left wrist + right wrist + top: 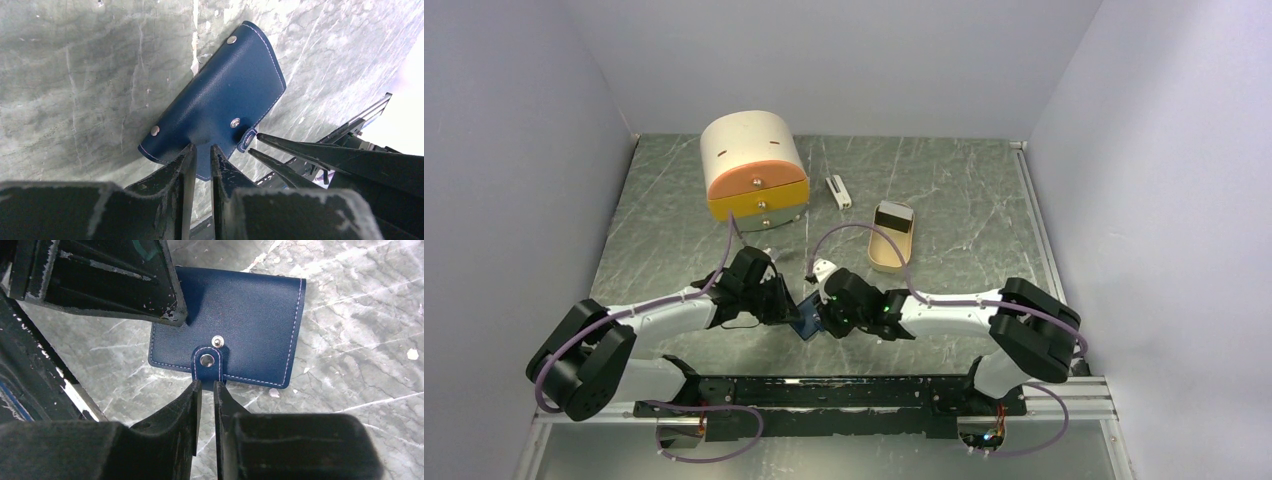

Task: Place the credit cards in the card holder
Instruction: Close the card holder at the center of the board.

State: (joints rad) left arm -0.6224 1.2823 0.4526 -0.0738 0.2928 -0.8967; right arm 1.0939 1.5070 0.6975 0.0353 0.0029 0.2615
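A grey marbled table fills the scene, and the left arm and right arm reach in from the near edge to meet at its near middle. At the far left stands a cream, round-topped drawer box with an orange drawer above a yellow one. Right of it, further toward the middle, lies a tan tin. Something dark sits at its far end, too small to make out. The navy wallet is folded shut and sits between the two wrists, near of the tin and well apart from it. Whether it rests flat on the table or is lifted off it I cannot tell. A small white bar lies between the drawer box and the tin. The left gripper is slightly open over the wallet's edge, which shows through the thin gap between its fingers. The right gripper has its jaws nearly together, with their tips right at the end of the snap tab. Whether they pinch the tab I cannot tell. A bare silver stud shows just beside the tab's own snap.
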